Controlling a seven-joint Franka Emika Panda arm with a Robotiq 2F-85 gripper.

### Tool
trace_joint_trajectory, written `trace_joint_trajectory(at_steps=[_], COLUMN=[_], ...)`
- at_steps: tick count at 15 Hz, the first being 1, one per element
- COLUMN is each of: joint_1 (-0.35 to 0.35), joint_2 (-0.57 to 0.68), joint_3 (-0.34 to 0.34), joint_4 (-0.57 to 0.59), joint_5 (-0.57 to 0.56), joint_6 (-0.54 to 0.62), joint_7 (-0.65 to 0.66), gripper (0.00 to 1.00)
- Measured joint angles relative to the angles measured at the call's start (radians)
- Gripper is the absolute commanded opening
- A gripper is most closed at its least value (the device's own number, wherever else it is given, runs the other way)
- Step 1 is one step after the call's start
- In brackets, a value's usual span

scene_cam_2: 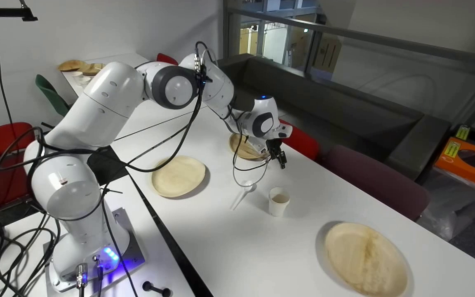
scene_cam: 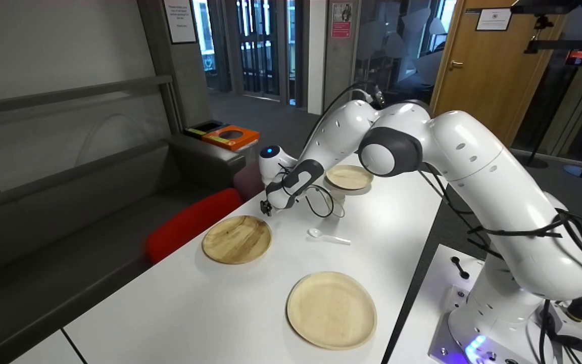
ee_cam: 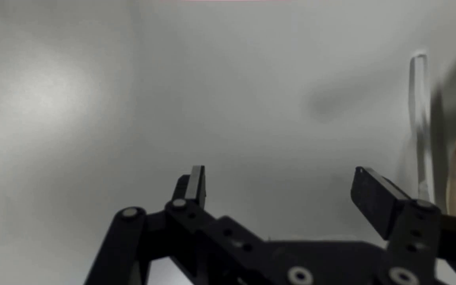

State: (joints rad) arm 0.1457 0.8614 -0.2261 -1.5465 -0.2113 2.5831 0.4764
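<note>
- Glossy white, rounded arm point(scene_cam: 483, 167) bears grey ovals point(scene_cam: 459, 146)
- Dark grey bands point(scene_cam: 404, 143) frame white joint caps point(scene_cam: 377, 159)
- Black cables point(scene_cam_2: 198, 99) are strapped along it
- Blue lights point(scene_cam_2: 111, 253) glow on the white base point(scene_cam_2: 83, 251)
- Black gripper point(ee_cam: 279, 176) shows pale round screws point(ee_cam: 300, 276)

A white table point(scene_cam: 195, 303) is carrying a white spoon point(scene_cam: 332, 238), its bowl end facing a grained plate point(scene_cam: 238, 240). On one side of the spoon, a cup point(scene_cam_2: 278, 202) is standing near and a brown-marked plate point(scene_cam_2: 365, 262) is lying well apart; opposite, a pale plate point(scene_cam: 331, 310) is resting.
</note>
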Motion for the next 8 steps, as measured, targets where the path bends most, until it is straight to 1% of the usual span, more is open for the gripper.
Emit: trace_joint_trajectory(at_steps=[2, 3, 8], joint_1=[-0.002, -0.009, -0.071], joint_2=[0.019, 0.021, 0.011], joint_3=[0.012, 0.030, 0.153], joint_4=[0.025, 0.028, 0.029], joint_5=[0.023, 0.047, 0.179], joint_6=[-0.002, -0.006, -0.048], joint_7=[-0.004, -0.024, -0.183], gripper=[1.00, 1.00, 1.00])
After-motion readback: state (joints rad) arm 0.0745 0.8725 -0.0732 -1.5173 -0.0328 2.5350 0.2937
